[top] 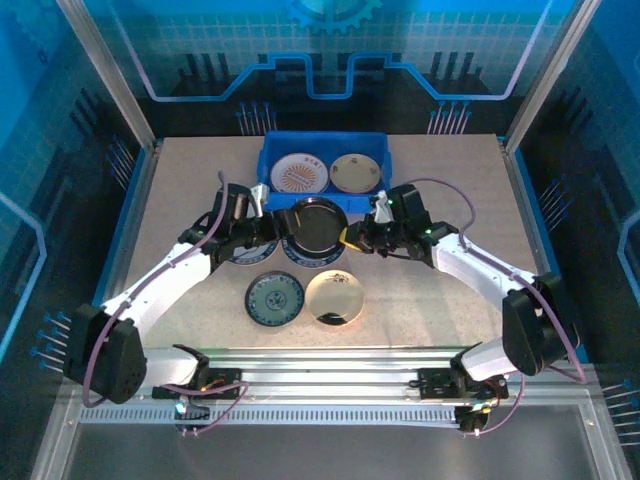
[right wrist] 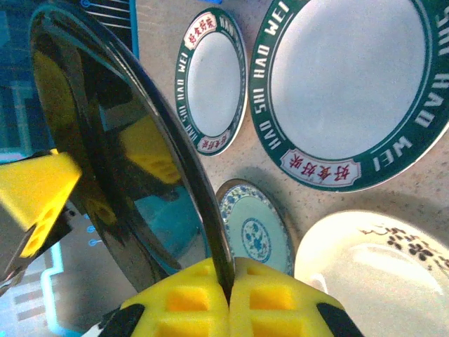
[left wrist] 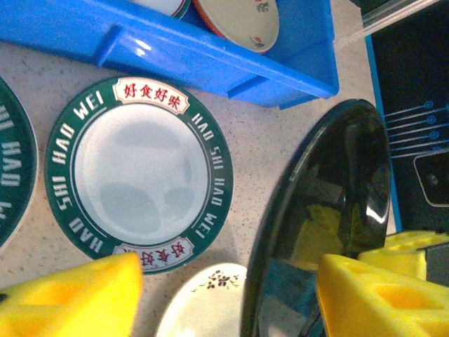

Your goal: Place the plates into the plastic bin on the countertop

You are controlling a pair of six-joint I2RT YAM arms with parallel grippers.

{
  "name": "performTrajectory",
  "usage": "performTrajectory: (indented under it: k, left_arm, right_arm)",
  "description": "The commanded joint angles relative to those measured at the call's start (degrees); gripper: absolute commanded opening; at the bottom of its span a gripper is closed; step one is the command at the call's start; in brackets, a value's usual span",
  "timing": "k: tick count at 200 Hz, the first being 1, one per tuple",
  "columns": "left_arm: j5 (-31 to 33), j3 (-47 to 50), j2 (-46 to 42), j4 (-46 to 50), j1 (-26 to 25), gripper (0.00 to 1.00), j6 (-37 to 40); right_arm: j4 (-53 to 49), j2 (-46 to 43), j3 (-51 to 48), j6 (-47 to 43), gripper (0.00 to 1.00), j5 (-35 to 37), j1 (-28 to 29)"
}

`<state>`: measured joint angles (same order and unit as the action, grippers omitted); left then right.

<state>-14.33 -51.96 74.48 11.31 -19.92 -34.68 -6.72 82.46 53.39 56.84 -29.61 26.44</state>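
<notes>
- My left gripper [top: 265, 222] [left wrist: 230, 267] sits at 9 o'clock of the dark plate [top: 315, 225] [left wrist: 337, 182]. Its yellow pads stand wide apart with the plate's rim between them. The right pad is at the rim and the left pad is well off it, so I see no clamp.
- Two green-rimmed plates [top: 245, 255] [left wrist: 140, 168] lie flat on the countertop [top: 180, 200], one partly under my left arm, the other under the dark plate.
- A blue-patterned plate [top: 274, 298] [right wrist: 254, 228] lies at 7 o'clock of the dark plate.
- The dark plate hangs tilted over mid-counter, just short of the blue bin [top: 268, 160] [left wrist: 210, 60] at 12 o'clock.
- The bin holds a white plate with an orange pattern [top: 299, 175] on the left and a pale plate [top: 357, 172] on the right.
- A cream plate [top: 334, 297] [right wrist: 379, 267] lies at 5 o'clock of the dark plate, just beside the blue-patterned one.
- My right gripper [top: 350, 238] [right wrist: 228, 277] is pinched tight on the dark plate's rim at about 4 o'clock.
</notes>
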Motion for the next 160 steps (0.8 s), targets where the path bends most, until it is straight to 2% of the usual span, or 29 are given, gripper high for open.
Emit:
performTrajectory:
  k: [1,29,39,86,96,107,121,137,160]
  left_arm:
    - [0.13,-0.97,1.27,-1.63,-0.47,0.45,-0.02]
    - [0.75,-1.29,1.72,-1.69,-0.47,0.15,-0.13]
    - [1.05,-1.38,1.89,-1.59,-0.47,0.0,-0.41]
    - [0.86,-1.56,2.08,-2.49,-0.47,0.0,-0.78]
    - [0.57,-1.58,2.07,-3.01,-0.47,0.0,-0.81]
    - [-0.35,-1.47,2.1,-4.14,-0.47,0.0,-0.49]
    - [-1.0,-1.64,2.16,-4.92,-0.42,0.0,-0.7]
    - [-0.97,-2.7,2.34,-4.29,-0.47,0.0,-0.58]
    - [-0.76,-5.16,2.75,-2.07,-0.47,0.0,0.55]
  right_arm:
    - [3.59,-0.55,-0.32,1.92,0.0,-3.67,-0.93]
    - [3.08,-0.42,-0.31,1.96,0.0,-3.44,-0.95]
    - [2.88,-0.25,-0.34,1.87,0.0,-3.2,-0.95]
    - [0.37,-0.36,0.21,0.73,0.0,-1.31,-0.99]
    - [-1.0,-0.62,0.29,-0.21,0.17,-0.31,-1.04]
    - [-2.2,-0.89,0.04,-1.09,0.27,1.12,-1.2]
    - [-1.64,-1.37,-1.41,-1.1,0.47,1.47,-1.86]
    - [-0.4,-2.46,-3.97,-0.69,0.61,1.63,-3.36]
    - [1.54,-6.11,-7.95,-0.45,0.7,2.3,-6.1]
